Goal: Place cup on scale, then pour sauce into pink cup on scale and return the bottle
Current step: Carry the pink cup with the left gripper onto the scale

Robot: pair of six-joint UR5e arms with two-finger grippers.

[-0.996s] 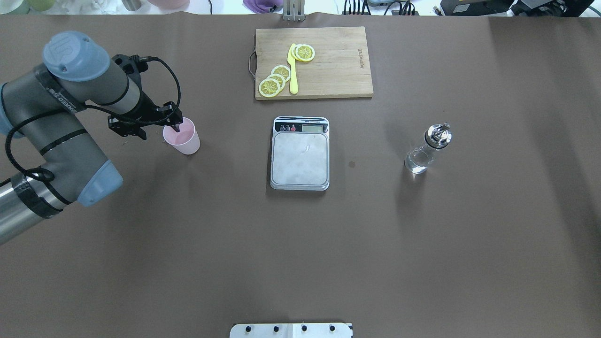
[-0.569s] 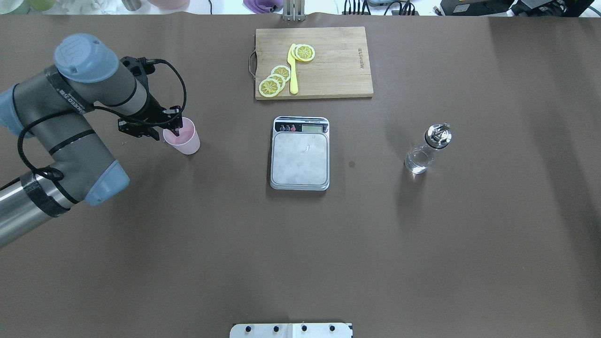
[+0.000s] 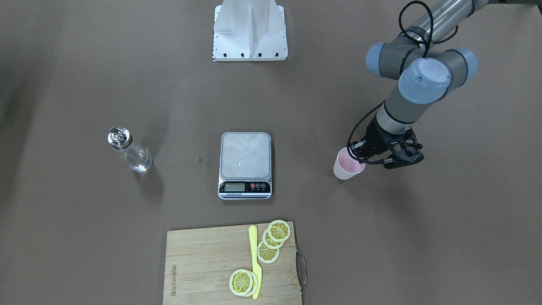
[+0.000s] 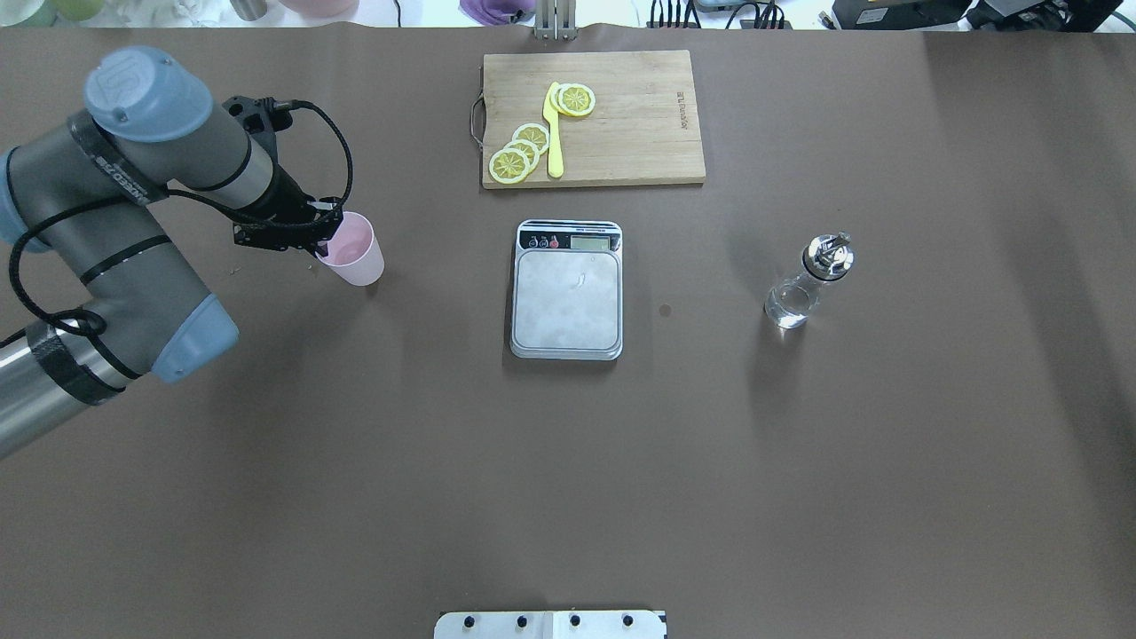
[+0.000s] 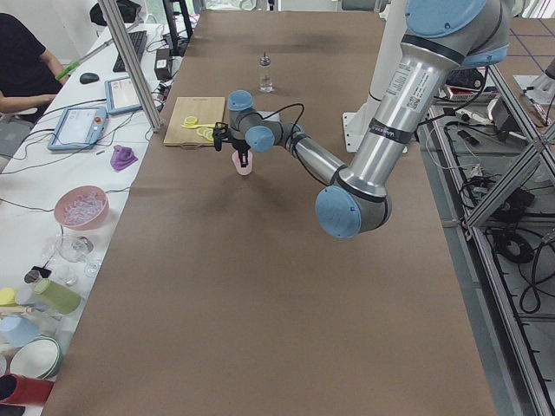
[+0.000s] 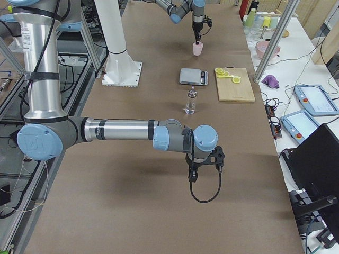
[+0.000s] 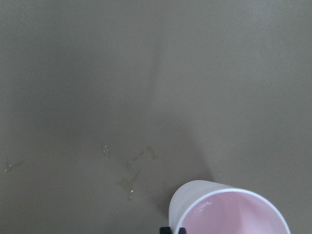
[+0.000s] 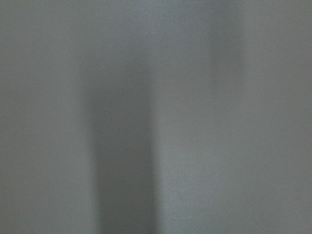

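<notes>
The pink cup (image 4: 355,253) stands on the table in my left gripper (image 4: 323,245), which is shut on its rim at the table's left side, one finger inside the cup. The cup also shows in the front view (image 3: 348,164) and in the left wrist view (image 7: 229,210), still on the table. The scale (image 4: 566,293) lies flat at the table's middle, nothing on it. The glass bottle (image 4: 803,286) with its silver spout stands upright to the right of the scale. My right gripper (image 6: 193,178) shows only in the exterior right view, far from the bottle; I cannot tell whether it is open or shut.
A wooden cutting board (image 4: 639,115) with lemon slices (image 4: 522,151) and a yellow knife (image 4: 554,133) lies behind the scale. Small wet spots (image 7: 127,175) mark the table beside the cup. The robot's base plate (image 4: 550,625) sits at the near edge.
My left gripper has closed on the cup's rim and shifted it slightly toward the far side and right. The bottle and scale have not moved.
</notes>
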